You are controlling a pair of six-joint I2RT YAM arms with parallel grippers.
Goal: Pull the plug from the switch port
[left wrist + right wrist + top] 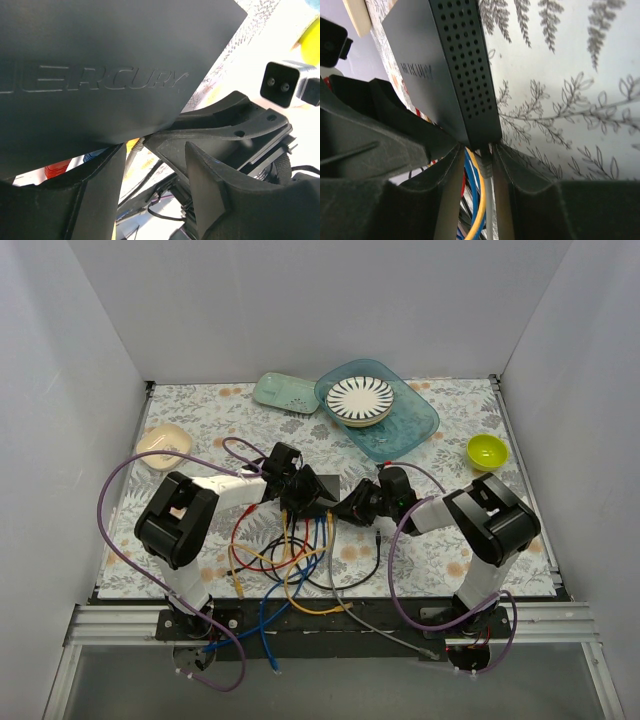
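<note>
The switch (315, 494) is a flat black box at mid table with several coloured cables (285, 565) running from its near edge. In the left wrist view its top face, embossed MERCURY (105, 80), fills the upper frame. My left gripper (288, 480) sits at the switch's left end, jaws apart (152, 147) and holding nothing. My right gripper (347, 510) is at the right end. In the right wrist view it (476, 150) is closing on the grey plug (486, 165), which sits in the end port. Yellow and blue cables also lie in the gap.
A teal tray (410, 425) with a striped plate (360, 400) stands at the back, with a green dish (285, 392) to its left. A beige bowl (165, 445) is far left and a yellow-green bowl (487, 451) far right. Loose cables spread toward the front edge.
</note>
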